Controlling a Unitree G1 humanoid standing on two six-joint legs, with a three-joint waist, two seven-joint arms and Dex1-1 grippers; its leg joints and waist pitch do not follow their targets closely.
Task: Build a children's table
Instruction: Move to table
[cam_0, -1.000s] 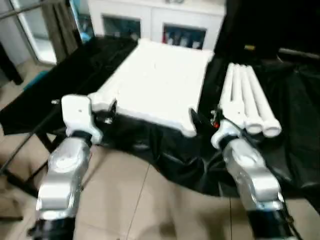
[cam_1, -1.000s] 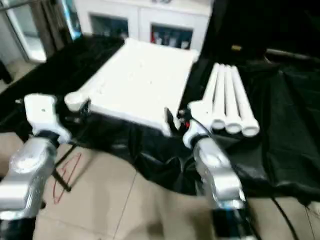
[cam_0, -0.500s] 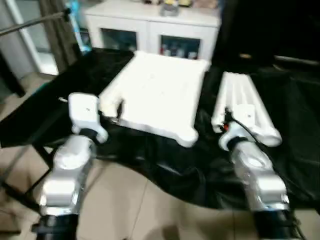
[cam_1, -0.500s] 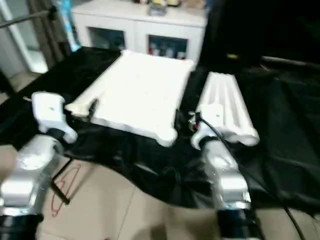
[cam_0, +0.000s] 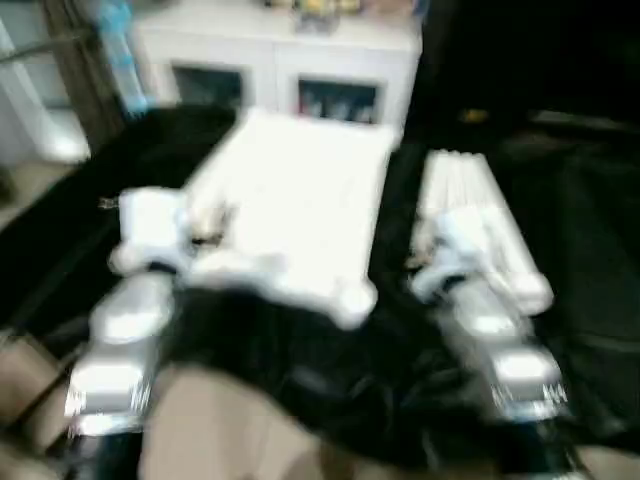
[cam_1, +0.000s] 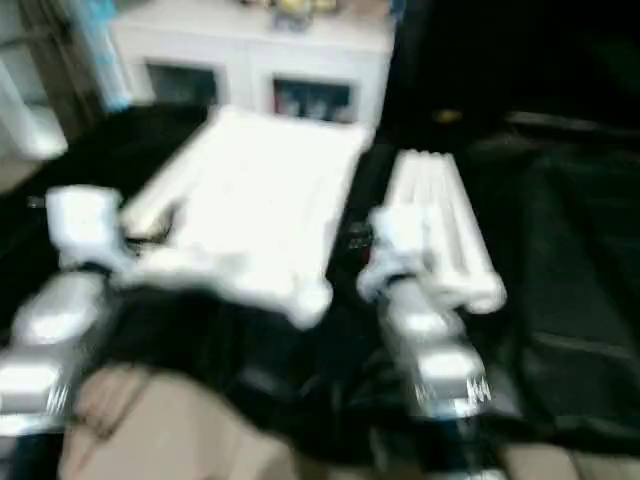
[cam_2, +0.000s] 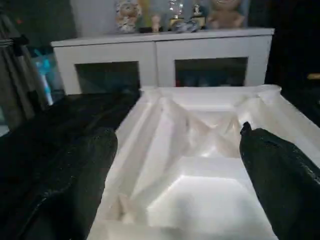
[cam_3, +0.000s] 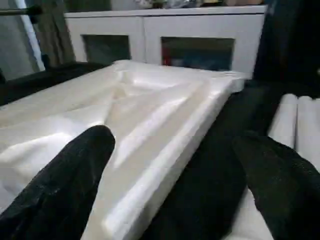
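Note:
The children's table lies in parts on a black cloth. Its white tabletop (cam_0: 290, 215) rests ribbed side up, and the white tube legs (cam_0: 480, 225) lie side by side to its right. My left gripper (cam_0: 208, 222) is at the tabletop's near left corner. In the left wrist view it (cam_2: 177, 135) stands open, with the ribbed underside (cam_2: 200, 150) between its black fingers (cam_2: 75, 185). My right gripper (cam_0: 425, 252) hovers over the gap between tabletop and legs. In the right wrist view it (cam_3: 172, 137) is open and empty, with the tabletop's edge (cam_3: 165, 130) ahead and the legs (cam_3: 300, 120) to one side.
A white glass-door cabinet (cam_0: 280, 60) stands behind the work surface, with small figures on top (cam_2: 170, 12). The black cloth (cam_0: 560, 200) drapes over the whole surface and hangs at its near edge. Tan floor tiles (cam_0: 200, 430) lie below.
The whole picture has shifted and blurred, so the camera moved; less floor shows now. Both grippers stay open near the tabletop's near edge, and the right one has edged toward the legs.

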